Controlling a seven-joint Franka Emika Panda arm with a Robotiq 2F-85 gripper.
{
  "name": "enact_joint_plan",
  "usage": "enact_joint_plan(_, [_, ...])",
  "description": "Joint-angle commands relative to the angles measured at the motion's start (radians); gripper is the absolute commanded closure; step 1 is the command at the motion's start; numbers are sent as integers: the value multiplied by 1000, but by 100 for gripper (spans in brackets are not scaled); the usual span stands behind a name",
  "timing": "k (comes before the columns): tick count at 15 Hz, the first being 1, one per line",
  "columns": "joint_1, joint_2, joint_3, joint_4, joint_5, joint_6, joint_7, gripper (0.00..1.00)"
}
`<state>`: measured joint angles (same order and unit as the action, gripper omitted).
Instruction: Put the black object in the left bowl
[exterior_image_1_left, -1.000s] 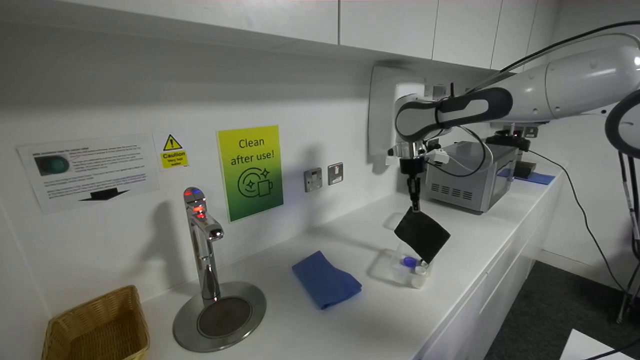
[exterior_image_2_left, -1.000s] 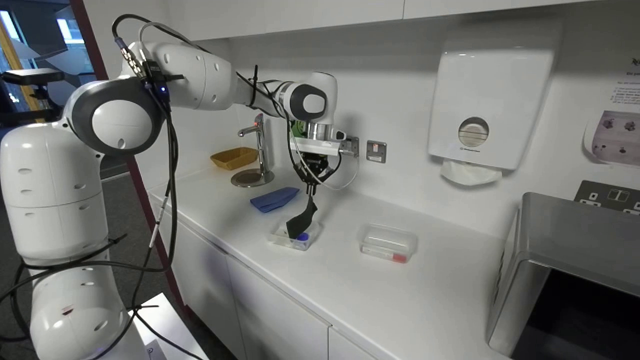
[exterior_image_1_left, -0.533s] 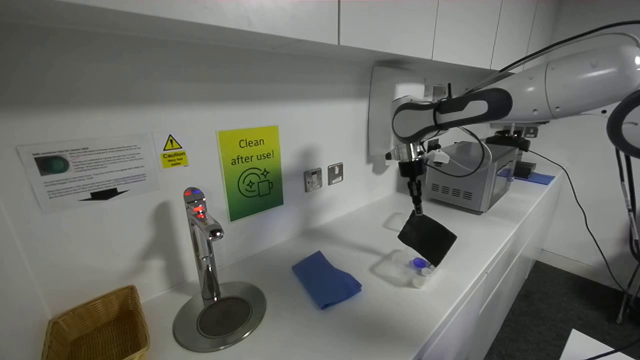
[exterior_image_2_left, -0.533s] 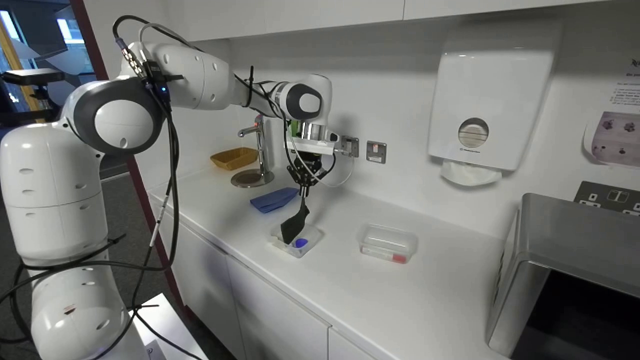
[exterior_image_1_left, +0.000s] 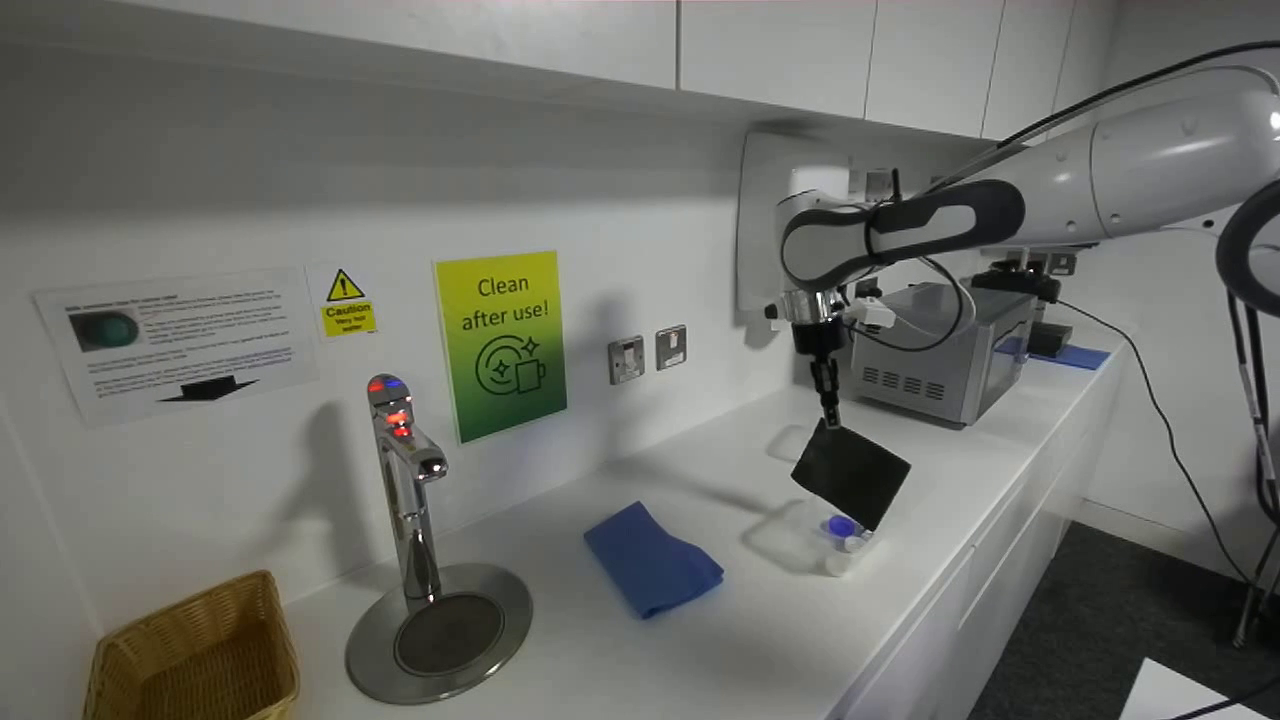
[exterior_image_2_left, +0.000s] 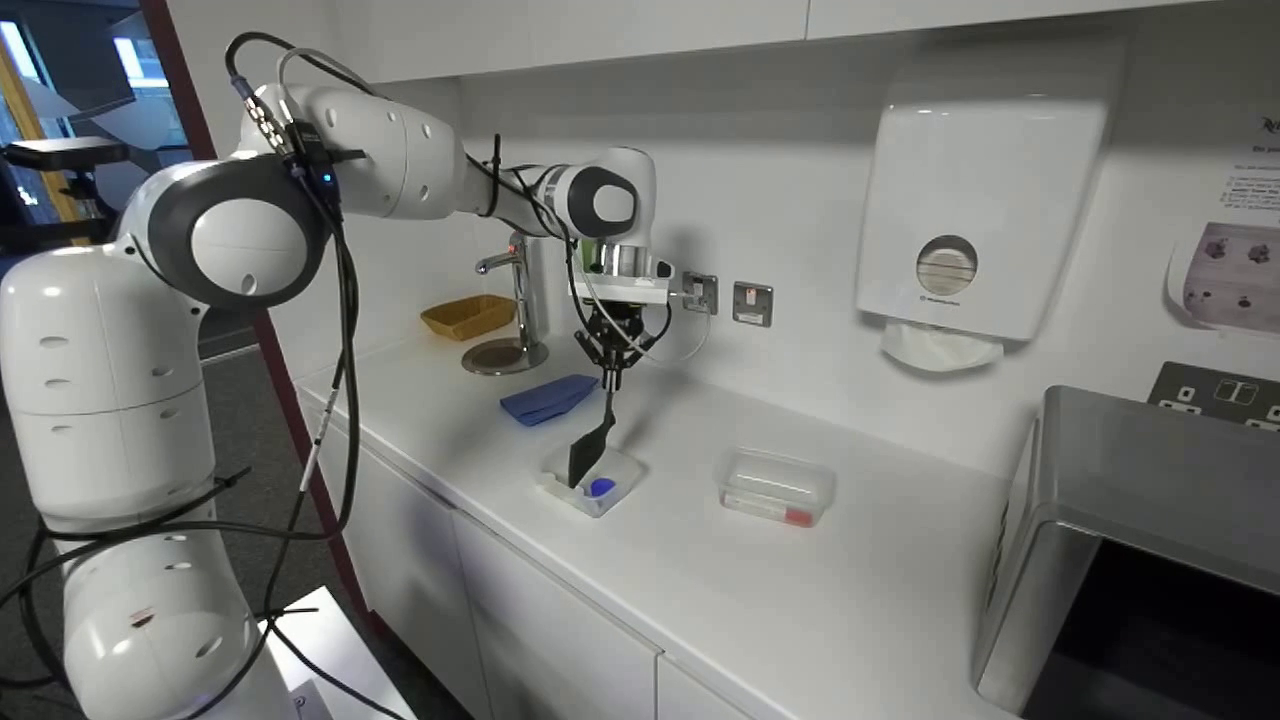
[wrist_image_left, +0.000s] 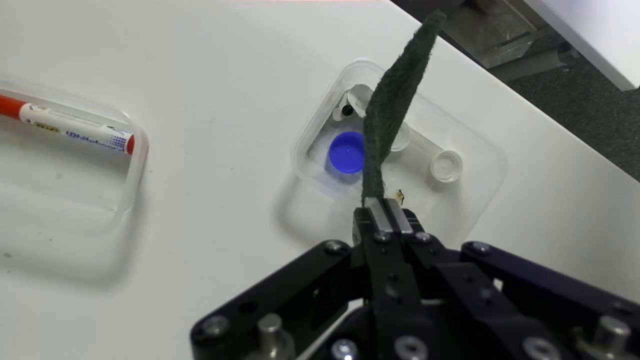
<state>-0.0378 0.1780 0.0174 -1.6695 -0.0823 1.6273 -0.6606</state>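
The bowl (exterior_image_2_left: 624, 470), beneath the sheet (exterior_image_2_left: 590, 450), stands between pad (exterior_image_2_left: 550, 399) and tub (exterior_image_2_left: 775, 478).

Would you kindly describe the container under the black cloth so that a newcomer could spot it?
Follow the white robot arm down to the tool, which pinches the black cloth. Beneath it on the counter sits a clear plastic container. The similar container nearby holds a red-and-white marker; only this one holds a round blue piece.
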Motion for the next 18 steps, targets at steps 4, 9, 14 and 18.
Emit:
enact_joint_plan(4, [0,-32,-1,54,-47,40,-27,100])
enact_joint_plan(9, [-5,-27,10,99,-55,8,-276,100])
enact_joint_plan(14, [-12,-38,10,83,-27,-25,-564,100])
enact_joint_plan(18, [-4,-49,14,76,-39,-68,-776,100])
